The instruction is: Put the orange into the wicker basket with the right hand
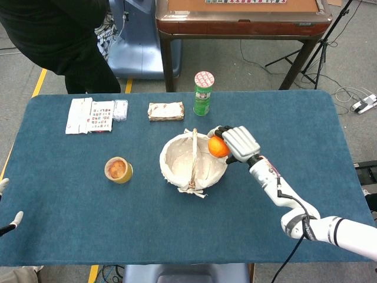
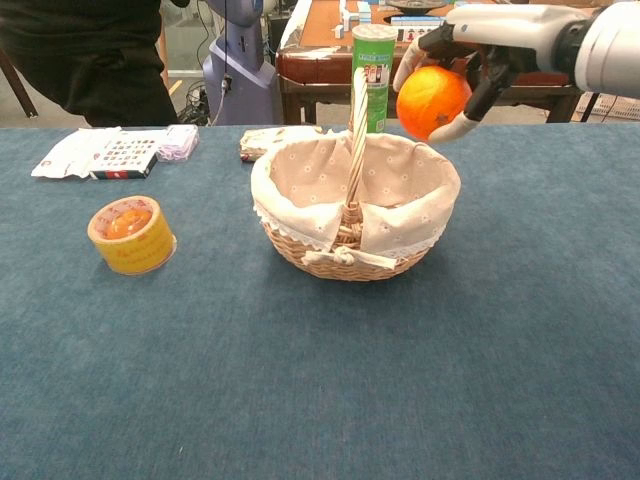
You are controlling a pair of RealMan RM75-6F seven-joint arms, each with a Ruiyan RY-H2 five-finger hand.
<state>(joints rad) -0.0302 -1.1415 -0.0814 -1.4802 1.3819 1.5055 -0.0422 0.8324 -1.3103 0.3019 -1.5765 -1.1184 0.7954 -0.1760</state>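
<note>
The right hand [image 1: 240,143] has a pale grey, ridged shell over the back, black inner parts between the fingers and whitish fingertips [image 2: 447,130]. Its slim white forearm [image 1: 277,190] carries a thin black cable [image 1: 297,206] and ends at a dark band. Only white fingertips and black finger parts of the left hand [image 1: 7,221] show.

You are getting bright, even overhead light; the wicker basket [image 2: 355,205] is casting only a faint shadow on the worktop [image 2: 320,380]. Both views are staying sharp, without glare.
</note>
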